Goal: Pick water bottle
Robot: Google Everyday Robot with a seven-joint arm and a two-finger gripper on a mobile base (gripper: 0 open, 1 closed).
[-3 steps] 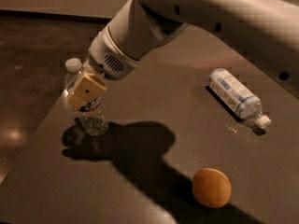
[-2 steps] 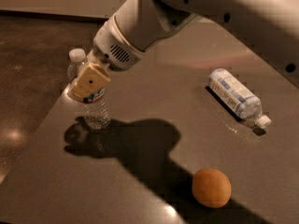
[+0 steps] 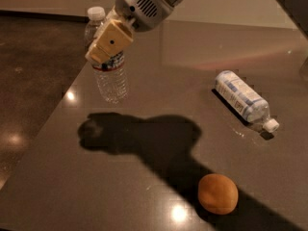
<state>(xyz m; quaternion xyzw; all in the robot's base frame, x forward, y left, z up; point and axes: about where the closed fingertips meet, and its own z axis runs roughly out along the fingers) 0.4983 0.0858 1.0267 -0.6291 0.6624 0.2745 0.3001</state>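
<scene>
Up near the far-left corner of the tabletop (image 3: 183,76), the water bottle (image 3: 111,81) hangs roughly upright with a slight tilt. Its base looks clear of the surface, judging by the shadow that falls apart from it, lower down. It is a small, thin-walled ribbed plastic bottle, so it should be light. The walls will likely give under pressure, and the smooth plastic could slip or swing if the squeeze is weak. Whether it has water in it is hard to tell from this view. The best hold is probably on the upper body around the narrow dark label band, where the ribs and shoulder stiffen it. That is where the end effector (image 3: 107,46) sits. One tan finger (image 3: 111,40) lies across the front of the bottle just above the label, below the white cap. The other finger is hidden behind the bottle, so the end effector appears to be clamped on it, closed down to the bottle's width. It touches nothing else. A second bottle (image 3: 240,97) lies on its side well to the right, and an orange (image 3: 218,193) sits toward the near edge.
</scene>
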